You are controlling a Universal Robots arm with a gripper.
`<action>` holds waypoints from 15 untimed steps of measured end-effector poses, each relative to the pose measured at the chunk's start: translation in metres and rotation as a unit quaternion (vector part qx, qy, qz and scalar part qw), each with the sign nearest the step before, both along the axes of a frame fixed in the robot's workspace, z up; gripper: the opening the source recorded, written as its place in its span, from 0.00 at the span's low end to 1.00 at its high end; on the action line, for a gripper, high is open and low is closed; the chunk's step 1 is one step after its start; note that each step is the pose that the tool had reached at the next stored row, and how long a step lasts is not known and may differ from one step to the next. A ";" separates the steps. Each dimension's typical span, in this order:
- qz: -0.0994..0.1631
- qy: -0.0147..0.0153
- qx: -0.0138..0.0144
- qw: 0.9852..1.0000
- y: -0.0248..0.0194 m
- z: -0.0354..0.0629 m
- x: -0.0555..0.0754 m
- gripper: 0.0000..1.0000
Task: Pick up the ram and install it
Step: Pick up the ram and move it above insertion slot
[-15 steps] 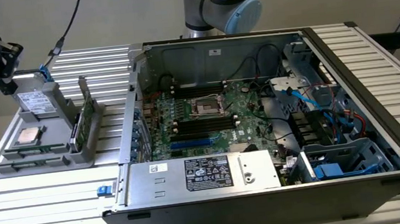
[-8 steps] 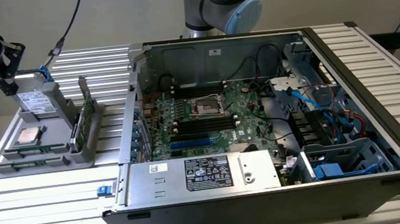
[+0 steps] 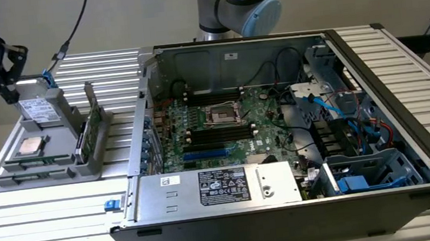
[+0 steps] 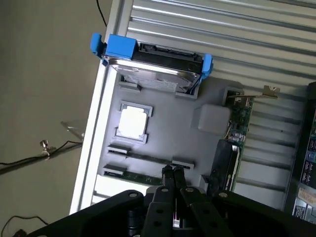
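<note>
The ram [image 4: 132,176] is a thin green stick lying edge-up in a slot of the grey holder tray [image 4: 173,138]; a second, darker stick [image 4: 143,159] lies parallel to it. In the exterior view the ram [image 3: 34,164] sits at the front of the tray [image 3: 85,168], at that view's left. My gripper [image 4: 173,173] is shut with nothing between its black fingers, and hovers over the tray with its tips above the sticks. In the exterior view the gripper [image 3: 12,95] hangs above the tray's back corner.
The tray also holds a silver processor chip [image 3: 30,146], a hard drive in a blue caddy [image 4: 153,69] and an upright green card [image 3: 90,129]. The open computer case [image 3: 408,155] stands at the exterior view's right, with black memory slots [image 3: 220,133] on its motherboard and a power supply [image 3: 221,188] in front.
</note>
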State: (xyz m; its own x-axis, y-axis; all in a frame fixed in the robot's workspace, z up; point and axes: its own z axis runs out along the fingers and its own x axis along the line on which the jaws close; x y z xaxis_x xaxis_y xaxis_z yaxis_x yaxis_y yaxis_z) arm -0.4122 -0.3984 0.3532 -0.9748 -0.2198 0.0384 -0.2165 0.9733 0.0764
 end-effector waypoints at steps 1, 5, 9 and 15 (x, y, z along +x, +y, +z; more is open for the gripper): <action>0.010 0.000 0.000 1.000 0.0000 -0.0003 0.000 0.10; 0.045 0.000 0.000 0.999 -0.0001 -0.0014 0.000 0.10; 0.082 0.000 0.001 0.997 0.0000 -0.0026 0.000 0.10; 0.136 0.000 0.000 0.991 0.0000 -0.0044 0.000 0.10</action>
